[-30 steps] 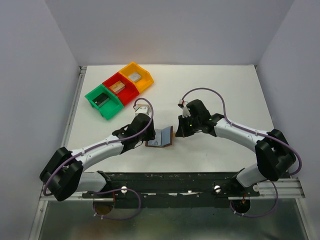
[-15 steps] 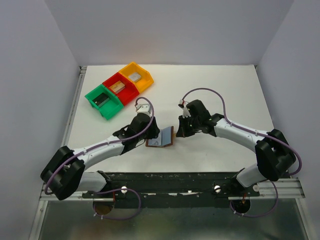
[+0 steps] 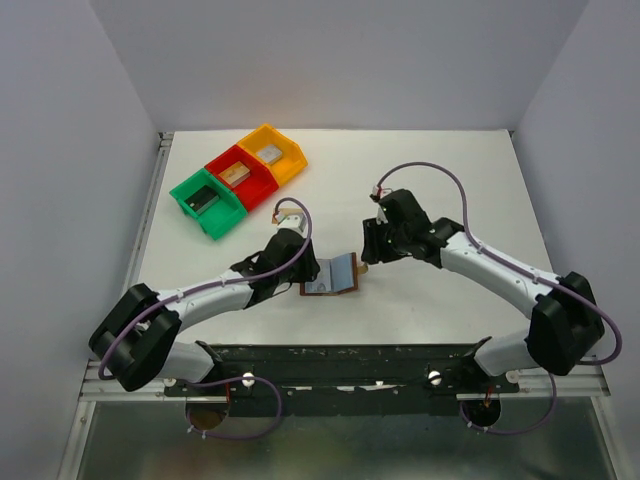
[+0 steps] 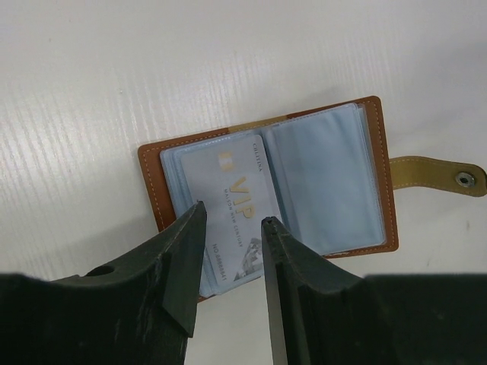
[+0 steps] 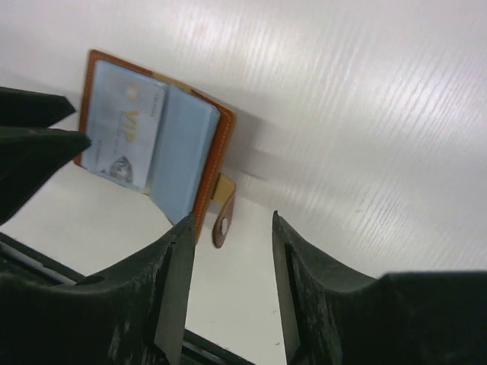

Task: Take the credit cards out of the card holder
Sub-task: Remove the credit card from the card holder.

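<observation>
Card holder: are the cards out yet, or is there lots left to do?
Done: the card holder lies open on the table, with its snap tab undone. In hand: one silvery VIP card sits in its clear sleeve, with the left pincer open astride it. The right pincer is open and holds nothing. Left: no card is fully out, so every card needs pulling free.

Overhead, wrist close-ups sharing card holder [image 4: 323, 182]

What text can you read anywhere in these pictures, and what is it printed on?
"VIP": gold letters on the silvery light-blue card in the open brown leather card holder.
Smaller lines on that card: too small to read.
Nothing else bears readable text.
</observation>
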Controlling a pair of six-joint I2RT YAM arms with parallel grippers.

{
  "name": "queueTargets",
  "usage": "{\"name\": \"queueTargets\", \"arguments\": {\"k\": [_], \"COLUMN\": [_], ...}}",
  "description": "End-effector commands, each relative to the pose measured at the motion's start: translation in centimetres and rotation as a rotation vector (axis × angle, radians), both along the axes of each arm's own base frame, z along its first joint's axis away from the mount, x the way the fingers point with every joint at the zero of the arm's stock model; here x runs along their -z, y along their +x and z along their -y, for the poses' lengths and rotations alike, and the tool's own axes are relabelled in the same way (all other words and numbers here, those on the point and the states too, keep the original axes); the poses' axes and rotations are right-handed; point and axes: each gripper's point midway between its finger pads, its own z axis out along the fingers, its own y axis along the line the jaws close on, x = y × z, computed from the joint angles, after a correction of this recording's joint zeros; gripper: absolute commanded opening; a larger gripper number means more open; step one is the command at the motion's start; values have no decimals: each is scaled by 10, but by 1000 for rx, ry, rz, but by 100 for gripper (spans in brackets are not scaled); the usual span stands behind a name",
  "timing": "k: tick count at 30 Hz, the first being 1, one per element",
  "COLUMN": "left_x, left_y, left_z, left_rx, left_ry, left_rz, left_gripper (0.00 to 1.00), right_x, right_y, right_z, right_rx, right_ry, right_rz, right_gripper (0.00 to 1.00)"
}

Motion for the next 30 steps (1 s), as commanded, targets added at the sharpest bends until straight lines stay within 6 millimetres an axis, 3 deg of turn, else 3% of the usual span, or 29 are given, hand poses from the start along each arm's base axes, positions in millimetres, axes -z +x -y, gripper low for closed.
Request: {"name": "queueTargets", "arguments": {"k": [1,5,9,13,21,30], "left_x": [-8,-7,1,10,35,49], "left_y": [3,3,2,1,-2,-6], "left_z": [1,5,6,3,-5,-11], "left_rx": [-18,-8,-8,-26,-57,-84], "left_ry": [-44,-80,-75,-58,-4,33], "left_rz": [31,35,15,-3,-65,-104], "left_gripper": [48,43,34,26,19,17], "right_x": [-44,-59,-43,-18,22,51], "right_y": [0,-24,-30,-27,-27,-25], "right_z": [-22,-76,-101,-106,-110,-103], "right_rx": [-80,-284,-319,-291,-237,-180], "right_ry": [159,468,595,589,566,495], "right_rz": [86,37,-78,-142,-262,-301], "right_gripper": [53,42,27,26,35,35]}}
